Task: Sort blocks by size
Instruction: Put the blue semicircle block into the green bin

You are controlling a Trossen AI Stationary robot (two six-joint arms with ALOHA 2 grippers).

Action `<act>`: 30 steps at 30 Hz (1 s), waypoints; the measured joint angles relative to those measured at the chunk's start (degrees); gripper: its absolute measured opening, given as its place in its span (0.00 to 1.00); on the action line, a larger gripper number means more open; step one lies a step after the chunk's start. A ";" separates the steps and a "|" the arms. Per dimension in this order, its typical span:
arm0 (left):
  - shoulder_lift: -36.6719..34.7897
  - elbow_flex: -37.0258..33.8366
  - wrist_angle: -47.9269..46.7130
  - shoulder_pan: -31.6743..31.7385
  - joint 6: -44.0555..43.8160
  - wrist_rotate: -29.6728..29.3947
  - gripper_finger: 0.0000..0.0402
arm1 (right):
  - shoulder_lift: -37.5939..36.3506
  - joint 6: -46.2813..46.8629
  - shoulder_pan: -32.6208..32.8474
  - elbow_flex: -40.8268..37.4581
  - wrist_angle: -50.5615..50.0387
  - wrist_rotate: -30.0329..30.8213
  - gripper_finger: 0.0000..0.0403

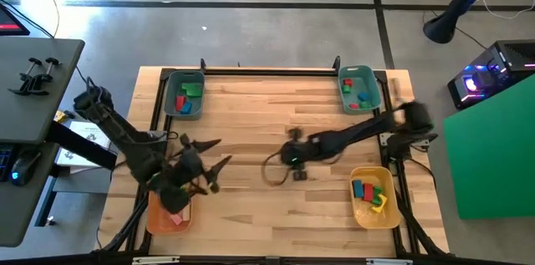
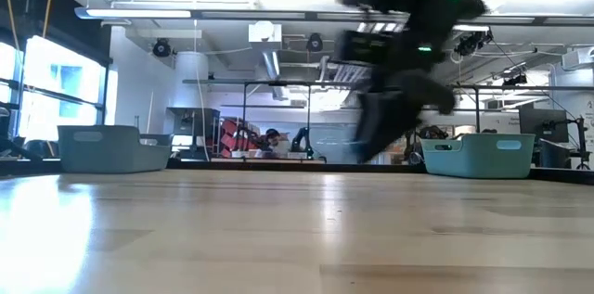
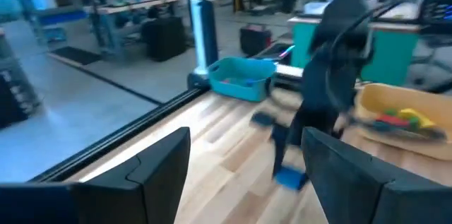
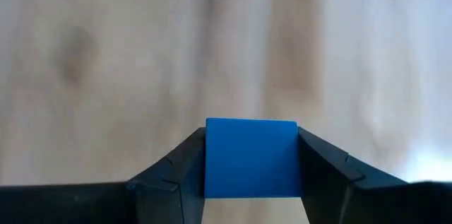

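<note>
A blue block (image 4: 251,157) sits between the fingers of my right gripper (image 4: 251,181), which is shut on it. In the high view my right gripper (image 1: 292,160) is over the middle of the table, pointing steeply down. The left wrist view shows the same block (image 3: 289,177) low under that arm. My left gripper (image 1: 216,155) hangs open and holds nothing, over the table's left part beside the orange bin (image 1: 155,215). Its fingers (image 3: 141,174) stand wide apart. More blocks lie in the bins. My right gripper pinches the blue block by two opposite side faces (image 4: 212,157) between its two fingers. The fingers come from above, slanting down. The block's flat face is toward the wrist camera. Whether it rests on the table or is lifted, I cannot tell.
A teal bin (image 1: 171,102) at the far left holds green, red and blue blocks. A second teal bin (image 1: 368,77) at the far right holds red and green ones. The yellow bin (image 1: 359,211) at the near right holds several. A pink block (image 1: 174,215) lies in the orange bin.
</note>
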 joint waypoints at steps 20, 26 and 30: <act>19.23 -0.09 43.42 38.83 36.88 54.70 0.64 | -35.59 11.12 -57.14 -18.63 -14.70 2.56 0.41; 22.05 -0.09 42.64 42.91 31.80 61.42 0.64 | -27.77 8.57 -62.85 -18.55 -14.62 1.99 0.41; 22.61 -0.09 39.68 43.49 29.53 62.22 0.64 | -24.63 7.99 -62.77 -17.43 -15.08 1.99 0.51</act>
